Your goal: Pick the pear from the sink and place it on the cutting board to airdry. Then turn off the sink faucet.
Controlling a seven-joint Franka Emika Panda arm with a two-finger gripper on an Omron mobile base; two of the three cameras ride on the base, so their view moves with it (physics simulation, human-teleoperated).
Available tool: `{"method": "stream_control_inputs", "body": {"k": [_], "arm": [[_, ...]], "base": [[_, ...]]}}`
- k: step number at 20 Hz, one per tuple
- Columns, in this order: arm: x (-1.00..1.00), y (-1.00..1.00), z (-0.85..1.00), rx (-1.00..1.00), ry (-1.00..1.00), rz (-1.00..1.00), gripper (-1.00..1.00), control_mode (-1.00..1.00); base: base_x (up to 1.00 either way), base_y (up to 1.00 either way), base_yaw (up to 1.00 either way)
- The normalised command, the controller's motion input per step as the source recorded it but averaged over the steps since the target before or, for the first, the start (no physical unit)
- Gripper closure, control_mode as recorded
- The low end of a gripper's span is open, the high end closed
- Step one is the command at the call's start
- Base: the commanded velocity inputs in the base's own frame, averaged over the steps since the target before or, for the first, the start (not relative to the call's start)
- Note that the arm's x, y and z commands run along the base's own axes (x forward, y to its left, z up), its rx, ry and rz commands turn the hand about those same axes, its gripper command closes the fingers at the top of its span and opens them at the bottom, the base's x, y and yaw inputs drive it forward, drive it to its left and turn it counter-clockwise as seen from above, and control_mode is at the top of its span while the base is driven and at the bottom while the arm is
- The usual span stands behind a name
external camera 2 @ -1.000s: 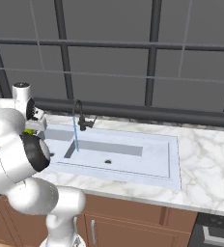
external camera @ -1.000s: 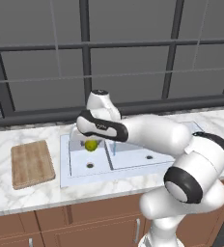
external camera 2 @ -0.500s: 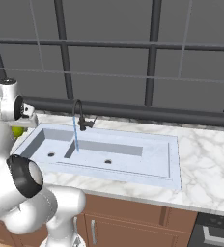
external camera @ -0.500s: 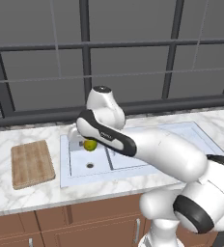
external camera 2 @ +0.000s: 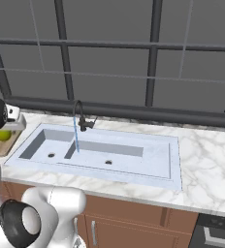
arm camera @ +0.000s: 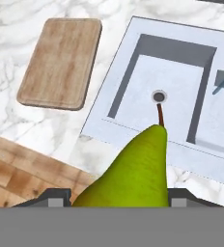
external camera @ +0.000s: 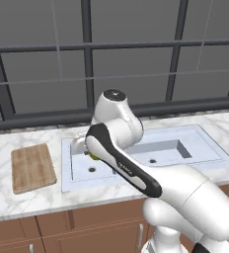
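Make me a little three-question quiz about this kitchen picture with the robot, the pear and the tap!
1. True or false: the pear lies flat on the cutting board.
2. What comes out of the tap? A) nothing B) a thin stream of water C) steam
3. Fill in: the cutting board sits on the counter beside the ____.

Key
1. False. The hand holds the pear in the air, above the sink's near rim; the board is bare.
2. B. A thin blue stream runs down into the sink, so the tap is on.
3. sink.
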Motion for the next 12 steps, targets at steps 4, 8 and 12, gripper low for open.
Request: {"method": "stream_control_inputs", "body": {"k": [4, 8, 12], "arm": [[-0.48, -0.05, 0.26, 0.03, -0.05, 0.07, 1.0, -1.0], [-0.12, 0.0, 0.13, 0.05, -0.01, 0.13, 1.0, -1.0], [-0.01, 0.01, 0.08, 0.03, -0.02, 0.17, 1.0, -1.0]], "base": [[0.0, 0.0, 0.0], [0.0, 0.0, 0.0], [0.0, 0.0, 0.0]]}}
